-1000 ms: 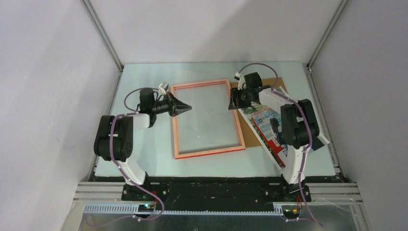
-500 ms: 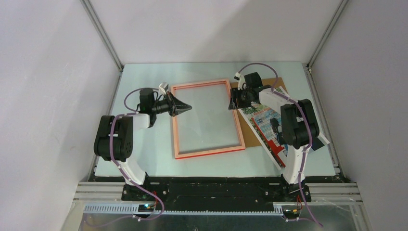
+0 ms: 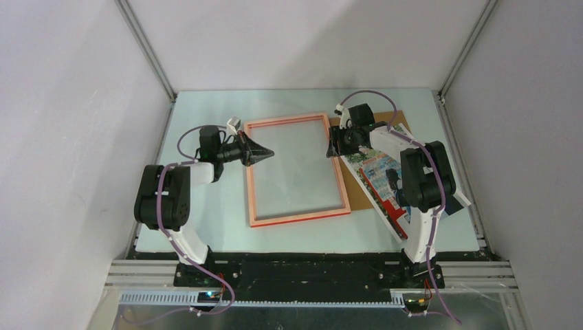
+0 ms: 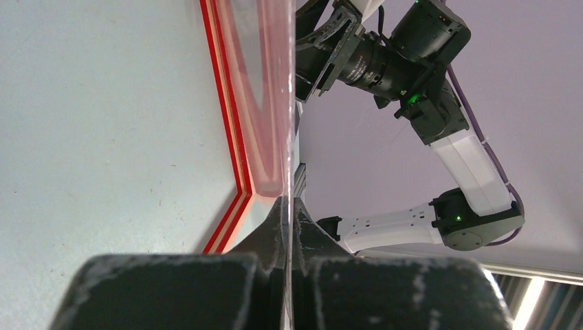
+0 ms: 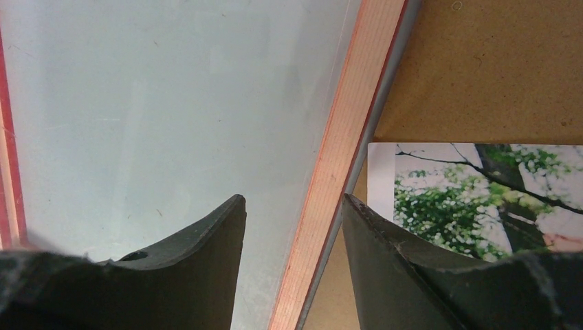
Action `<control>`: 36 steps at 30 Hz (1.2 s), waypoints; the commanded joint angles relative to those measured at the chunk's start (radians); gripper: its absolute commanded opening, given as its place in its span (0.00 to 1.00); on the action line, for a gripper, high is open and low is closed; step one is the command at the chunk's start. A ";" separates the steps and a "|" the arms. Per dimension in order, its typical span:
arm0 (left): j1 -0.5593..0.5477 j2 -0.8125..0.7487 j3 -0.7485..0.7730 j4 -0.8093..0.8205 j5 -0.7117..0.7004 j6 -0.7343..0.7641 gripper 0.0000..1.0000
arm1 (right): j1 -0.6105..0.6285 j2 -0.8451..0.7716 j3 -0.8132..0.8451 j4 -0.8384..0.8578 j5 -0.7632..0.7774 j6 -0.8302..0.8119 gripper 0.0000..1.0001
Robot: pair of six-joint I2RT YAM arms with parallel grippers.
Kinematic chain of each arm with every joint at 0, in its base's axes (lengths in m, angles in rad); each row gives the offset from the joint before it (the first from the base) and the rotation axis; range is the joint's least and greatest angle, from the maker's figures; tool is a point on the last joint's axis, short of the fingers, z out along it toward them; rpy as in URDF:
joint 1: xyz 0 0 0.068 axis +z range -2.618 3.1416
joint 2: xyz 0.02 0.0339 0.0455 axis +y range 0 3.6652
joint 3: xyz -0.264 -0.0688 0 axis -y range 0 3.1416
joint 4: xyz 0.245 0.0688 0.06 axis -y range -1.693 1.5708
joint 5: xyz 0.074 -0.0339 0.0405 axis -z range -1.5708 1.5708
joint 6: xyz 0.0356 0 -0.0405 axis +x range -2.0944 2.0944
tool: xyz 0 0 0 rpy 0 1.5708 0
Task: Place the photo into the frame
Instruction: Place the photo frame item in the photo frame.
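The frame (image 3: 297,217) lies flat mid-table, pale orange-pink side up, and the colourful photo (image 3: 377,172) lies face-up at its three o'clock, seemingly askew and just apart.

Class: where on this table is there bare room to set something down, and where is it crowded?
Bare: the table beyond the frame, and between it and the near edge. Crowded: the right side, where backing board, photo and right arm overlap.

I can't read any text, label or number anywhere; the photo (image 3: 377,173) shows no legible lettering.
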 commanded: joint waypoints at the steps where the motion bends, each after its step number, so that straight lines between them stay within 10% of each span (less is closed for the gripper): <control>1: 0.000 -0.014 0.013 0.059 0.019 0.016 0.00 | 0.006 0.006 0.020 0.008 0.004 -0.006 0.58; 36: -0.001 0.055 0.056 0.060 0.033 0.062 0.00 | 0.006 0.017 0.021 0.007 -0.003 0.000 0.58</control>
